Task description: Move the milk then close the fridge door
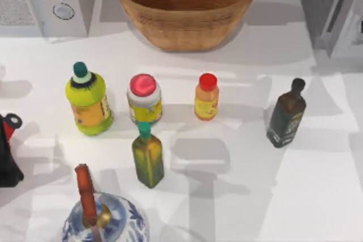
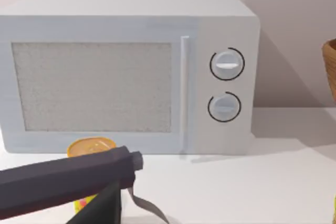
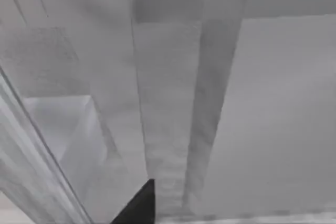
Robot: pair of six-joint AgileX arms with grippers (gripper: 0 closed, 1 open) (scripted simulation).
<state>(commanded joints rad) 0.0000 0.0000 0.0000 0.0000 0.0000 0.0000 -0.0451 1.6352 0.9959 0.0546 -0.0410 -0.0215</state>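
Though neither arm's jaws can be read, the fridge door [image 1: 340, 9], upper right, looks stiff, light; push its free edge.

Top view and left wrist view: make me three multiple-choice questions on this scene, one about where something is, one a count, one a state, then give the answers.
1. Where is the wicker basket?
A. At the back, between the microwave and the fridge
B. At the front, beside the teapot
C. On top of the microwave

2. How many round knobs does the microwave have?
A. One
B. Two
C. Four

3. How is the microwave door?
A. Shut
B. Swung wide open
C. Taken off

Answers: 1 A, the top view shows the basket between the two appliances; 2 B, two knobs sit one above the other; 3 A, the door lies flush with the front in the left wrist view.
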